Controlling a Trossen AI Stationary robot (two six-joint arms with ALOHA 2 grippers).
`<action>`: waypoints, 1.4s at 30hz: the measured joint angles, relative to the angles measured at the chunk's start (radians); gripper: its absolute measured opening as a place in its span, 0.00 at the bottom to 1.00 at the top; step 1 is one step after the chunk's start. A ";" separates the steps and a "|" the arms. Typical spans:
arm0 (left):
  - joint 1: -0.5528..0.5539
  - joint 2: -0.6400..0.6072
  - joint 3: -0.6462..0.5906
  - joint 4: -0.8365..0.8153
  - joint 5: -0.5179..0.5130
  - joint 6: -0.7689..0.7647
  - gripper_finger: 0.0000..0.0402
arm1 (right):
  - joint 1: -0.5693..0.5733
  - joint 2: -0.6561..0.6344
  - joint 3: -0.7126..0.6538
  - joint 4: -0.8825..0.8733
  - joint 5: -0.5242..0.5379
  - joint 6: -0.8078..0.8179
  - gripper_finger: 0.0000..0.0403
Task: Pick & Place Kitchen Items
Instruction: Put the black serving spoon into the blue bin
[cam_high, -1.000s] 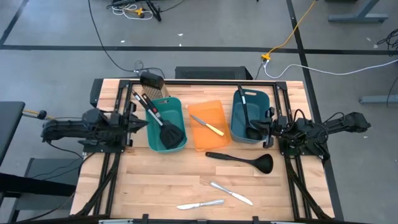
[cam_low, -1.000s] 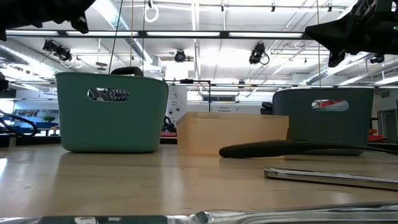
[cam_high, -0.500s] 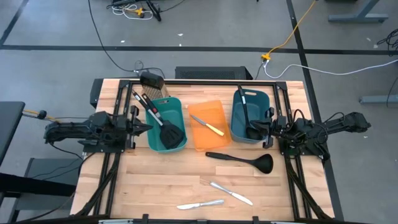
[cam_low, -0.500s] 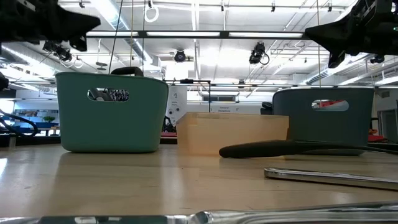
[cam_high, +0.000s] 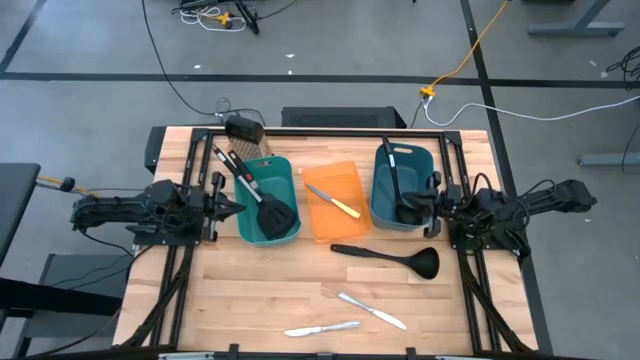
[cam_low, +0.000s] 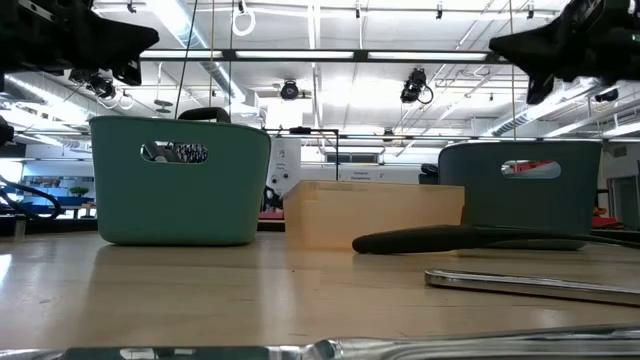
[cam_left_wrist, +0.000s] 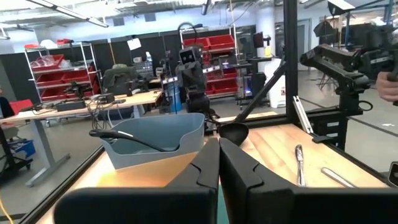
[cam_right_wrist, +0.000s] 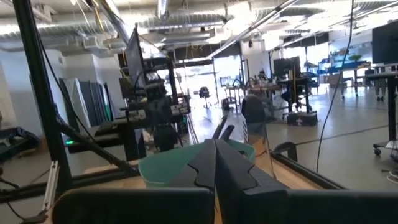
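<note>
From above, a wooden table (cam_high: 250, 290) holds three bins in a row. The teal bin (cam_high: 268, 200) on the left holds two black slotted spatulas (cam_high: 262, 205), their handles sticking out over its far rim. The orange bin (cam_high: 336, 200) in the middle holds a yellow-handled knife (cam_high: 334, 201). The dark blue bin (cam_high: 404, 186) on the right holds one black ladle (cam_high: 398, 190). A second black ladle (cam_high: 388, 257) lies on the table just in front of the orange and blue bins. Two silver table knives (cam_high: 372, 310) lie near the front edge, well apart from the bins. The left gripper (cam_high: 232, 205) hangs just left of the teal bin, fingers pressed together and holding nothing. The right gripper (cam_high: 428, 204) hangs at the blue bin's right side, also closed and empty.

At table height, the loose ladle (cam_low: 470, 238) lies before the blue bin (cam_low: 518, 190), with a knife (cam_low: 530, 285) nearer the camera.

The left wrist camera shows its own fingers (cam_left_wrist: 208, 165) touching each other, the blue bin (cam_left_wrist: 155, 140) beyond.

The right wrist camera shows its fingers (cam_right_wrist: 208, 162) meeting, the teal bin (cam_right_wrist: 180, 165) behind.
</note>
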 joint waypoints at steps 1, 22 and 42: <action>0.000 0.000 0.000 0.000 0.000 -0.004 0.03 | 0.001 0.010 0.036 -0.044 0.001 0.000 0.01; 0.000 0.001 0.000 0.007 0.000 -0.041 0.04 | 0.077 0.926 0.980 -1.173 -0.045 0.180 0.38; 0.000 0.001 0.000 0.006 0.000 -0.037 0.04 | 0.334 1.276 0.993 -1.256 0.059 0.583 0.44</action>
